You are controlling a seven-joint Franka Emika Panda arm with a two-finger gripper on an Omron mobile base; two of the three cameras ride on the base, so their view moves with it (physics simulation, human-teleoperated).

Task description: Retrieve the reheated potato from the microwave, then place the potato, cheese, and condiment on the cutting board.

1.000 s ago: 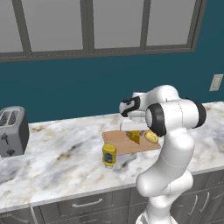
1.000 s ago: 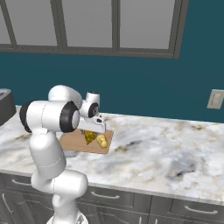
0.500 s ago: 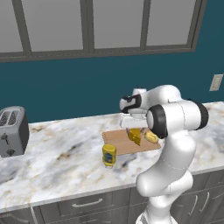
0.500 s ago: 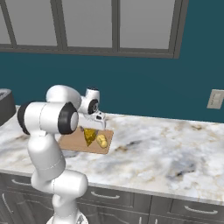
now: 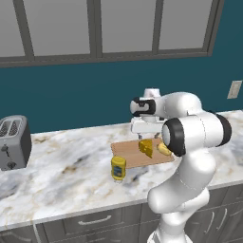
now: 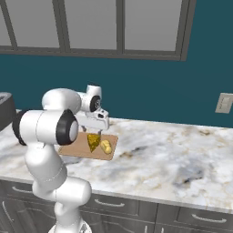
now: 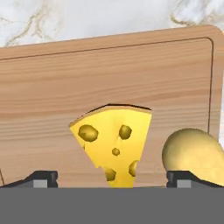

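Now one cheese (image 7: 113,140) and one potato (image 7: 192,151) lie on one cutting board (image 7: 52,87); hand (image 7: 111,178) wide, empty.

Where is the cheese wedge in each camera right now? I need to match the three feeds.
Left base view: the cheese lies mid-frame on the cutting board, under the open gripper.
Right base view: the cheese is left of centre, on the board.
Hand view: the cheese sits bottom centre.
Shared landmark: the potato right beside it.
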